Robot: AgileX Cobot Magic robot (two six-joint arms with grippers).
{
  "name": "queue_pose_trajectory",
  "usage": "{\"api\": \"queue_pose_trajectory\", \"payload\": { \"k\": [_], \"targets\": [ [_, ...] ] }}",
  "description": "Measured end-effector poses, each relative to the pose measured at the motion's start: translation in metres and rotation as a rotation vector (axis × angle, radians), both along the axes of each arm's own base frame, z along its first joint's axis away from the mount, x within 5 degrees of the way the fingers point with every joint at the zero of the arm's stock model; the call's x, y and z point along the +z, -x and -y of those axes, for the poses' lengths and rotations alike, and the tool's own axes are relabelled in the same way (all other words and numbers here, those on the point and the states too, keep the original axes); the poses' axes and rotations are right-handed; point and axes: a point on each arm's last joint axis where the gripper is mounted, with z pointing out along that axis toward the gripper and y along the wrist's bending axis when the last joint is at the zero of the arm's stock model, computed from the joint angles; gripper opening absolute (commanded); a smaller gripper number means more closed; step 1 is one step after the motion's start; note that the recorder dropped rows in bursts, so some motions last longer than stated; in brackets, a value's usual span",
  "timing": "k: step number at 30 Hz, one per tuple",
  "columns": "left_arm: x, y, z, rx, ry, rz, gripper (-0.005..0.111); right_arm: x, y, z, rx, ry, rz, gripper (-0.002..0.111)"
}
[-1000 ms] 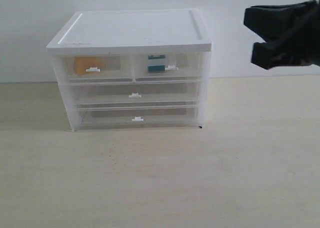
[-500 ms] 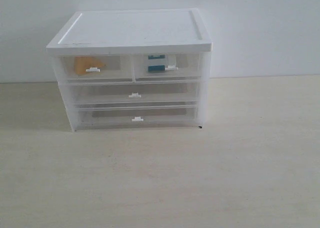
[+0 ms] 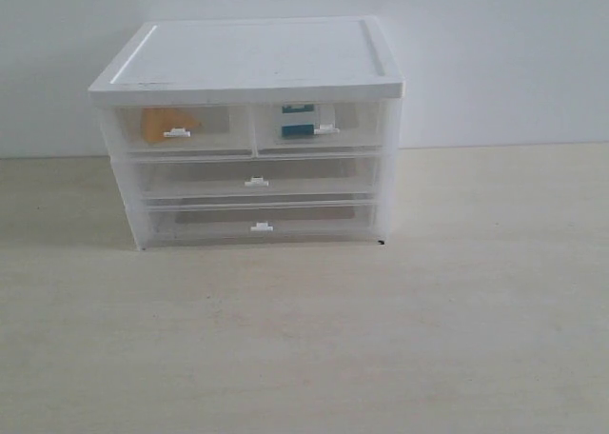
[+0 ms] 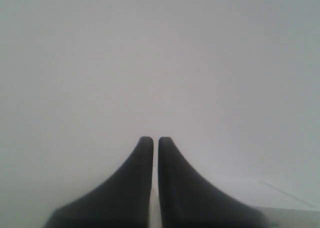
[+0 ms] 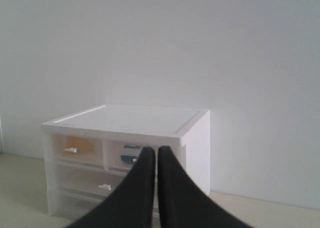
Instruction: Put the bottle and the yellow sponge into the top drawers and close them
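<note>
Your cabinet (image 3: 252, 58) is smooth white plastic, its top drawers (image 3: 214, 122) frosted translucent plastic. The desk (image 3: 381, 339) looks like pale matt wood. Your left end effector (image 4: 155, 140) and right end effector (image 5: 155, 150) look matt black.

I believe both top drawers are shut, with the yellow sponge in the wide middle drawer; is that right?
Not quite: the exterior view shows the yellow sponge in the top left drawer, not the middle one; the rest stands.
</note>
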Motion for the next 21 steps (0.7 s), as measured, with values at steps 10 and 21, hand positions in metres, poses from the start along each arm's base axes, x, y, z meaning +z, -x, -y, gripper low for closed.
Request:
{"api": "queue_pose_trajectory", "payload": {
  "k": [10, 21],
  "targets": [
    [-0.0006, -0.0003, -0.0004, 0.004, 0.001, -0.008, 0.004, -0.0019, -0.001, 0.0013, -0.017, 0.006, -0.021, 0.0],
    [-0.0009, 0.0, 0.0016, -0.004, -0.079, -0.005, 0.004, -0.0019, -0.001, 0.0013, -0.017, 0.004, -0.022, 0.0]
  ]
}}
